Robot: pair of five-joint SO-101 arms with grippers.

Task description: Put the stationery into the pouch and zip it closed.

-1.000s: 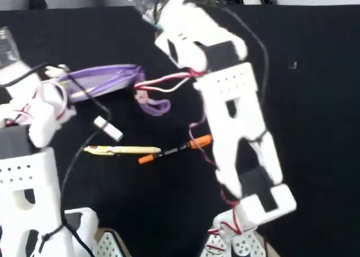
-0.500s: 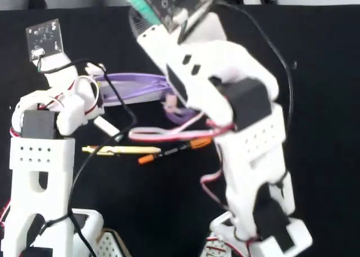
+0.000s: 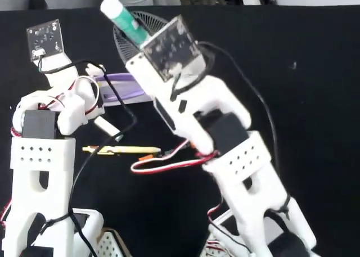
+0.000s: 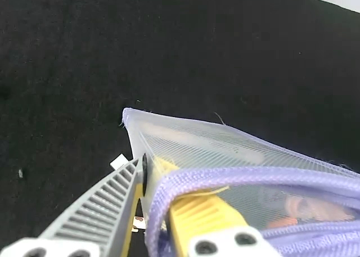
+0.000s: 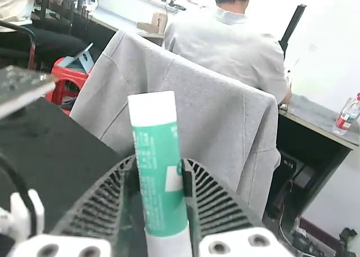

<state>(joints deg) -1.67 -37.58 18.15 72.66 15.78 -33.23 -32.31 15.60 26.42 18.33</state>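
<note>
Pouch (image 4: 236, 156), purple mesh, orange item (image 4: 306, 208) inside; rim pinched by left gripper (image 4: 151, 170), upper left of high view. Glue stick (image 5: 154, 133) clamped in right gripper (image 5: 159, 167), above pouch. Yellow pen (image 3: 115, 150) on worktop (image 3: 315, 71).

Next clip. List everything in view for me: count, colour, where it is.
pouch: 1, purple mesh, back left of the table
glue stick: 1, green and white, raised above the table
pen: 1, yellow, lying in front of the pouch
marker: 1, orange-tipped, at the pen's end, partly hidden
small white block: 1, between pouch and pen
table: 1, black
jacket: 1, grey, draped behind the table
left gripper: 1, grey and yellow, shut on the pouch's edge
right gripper: 1, dark grey, shut on the glue stick
</note>
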